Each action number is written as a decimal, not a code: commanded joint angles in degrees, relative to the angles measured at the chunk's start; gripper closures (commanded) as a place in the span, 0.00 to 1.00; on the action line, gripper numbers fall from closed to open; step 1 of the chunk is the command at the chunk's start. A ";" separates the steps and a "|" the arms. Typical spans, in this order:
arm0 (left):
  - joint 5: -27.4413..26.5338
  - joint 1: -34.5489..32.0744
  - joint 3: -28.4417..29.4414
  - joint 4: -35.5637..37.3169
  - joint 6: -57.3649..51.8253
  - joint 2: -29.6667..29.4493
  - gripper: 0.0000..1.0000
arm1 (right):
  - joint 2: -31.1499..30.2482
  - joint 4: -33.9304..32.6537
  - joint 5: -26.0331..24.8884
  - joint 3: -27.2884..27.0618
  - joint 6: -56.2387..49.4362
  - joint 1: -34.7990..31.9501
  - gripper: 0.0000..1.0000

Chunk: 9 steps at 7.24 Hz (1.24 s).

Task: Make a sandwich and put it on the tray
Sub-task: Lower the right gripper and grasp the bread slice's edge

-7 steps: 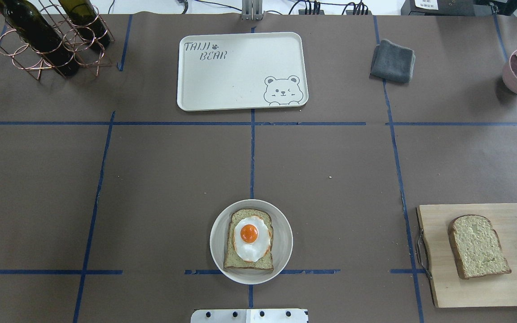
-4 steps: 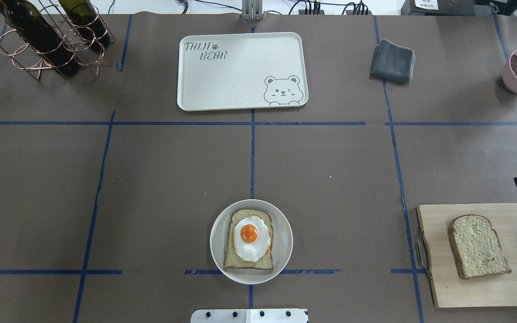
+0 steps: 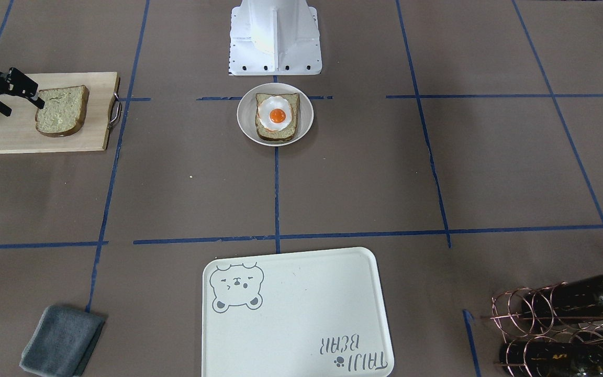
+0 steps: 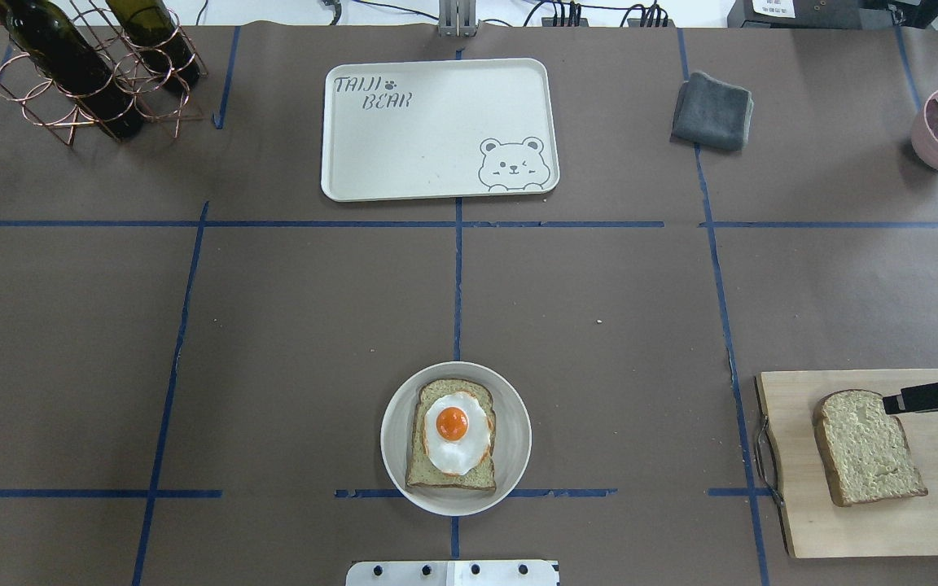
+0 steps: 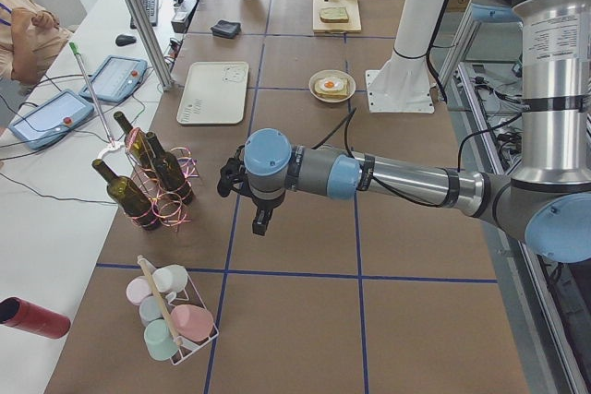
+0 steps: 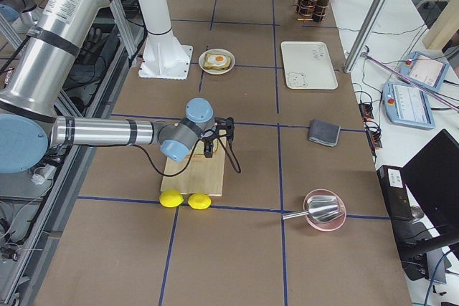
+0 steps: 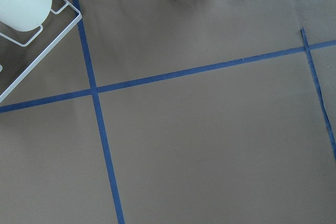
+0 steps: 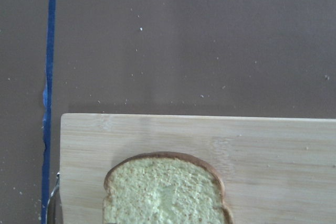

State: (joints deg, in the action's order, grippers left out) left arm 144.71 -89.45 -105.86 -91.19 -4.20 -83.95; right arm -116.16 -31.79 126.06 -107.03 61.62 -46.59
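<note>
The sandwich (image 4: pixel 453 435) is only half made. One slice with the fried egg on top lies in the round white dish (image 4: pixel 518 443), low in the middle of the overhead view. The brown table (image 4: pixel 273 325) is the biggest thing, with blue tape lines across it. Next comes the tray (image 4: pixel 436 155), at the top middle, with nothing on it. Then comes the wooden cutting board (image 4: pixel 843 529), at the lower right. On it the second slice of bread (image 4: pixel 868 448) lies flat, well apart from the dish. The big change is the right gripper (image 3: pixel 25 107). A second ago it was not in the overhead view at all. Then it peeked in at the right edge, and now it hangs over the board, with one black finger tip by the slice's upper right corner. Its two fingers are spread apart and nothing is between them. That likely means the next job is to pick up this slice and lay it over the egg. Bare wood shows all around the slice, so the fingers have room. Only brown table and tape lie between board and dish, and between dish and tray. The left gripper (image 5: pixel 261 220) shows only in the left side view, near the bottle rack (image 5: pixel 152 182). Nobody can tell there if it is open or closed.
</note>
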 commanded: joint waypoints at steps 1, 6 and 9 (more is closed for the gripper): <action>0.05 0.07 -0.05 -1.43 0.07 0.01 0.00 | -0.29 4.53 -3.45 4.17 3.60 5.26 0.08; -0.04 0.07 -0.05 -1.54 0.07 0.02 0.00 | 0.06 13.68 -3.80 9.21 5.96 5.98 0.58; -0.04 0.07 -0.05 -1.54 0.07 0.02 0.00 | 0.32 13.68 -3.63 8.77 5.97 5.98 1.00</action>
State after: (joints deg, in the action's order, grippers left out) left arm 144.67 -89.39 -105.90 -92.72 -4.13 -83.94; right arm -115.95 -18.12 122.41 -98.12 67.60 -40.61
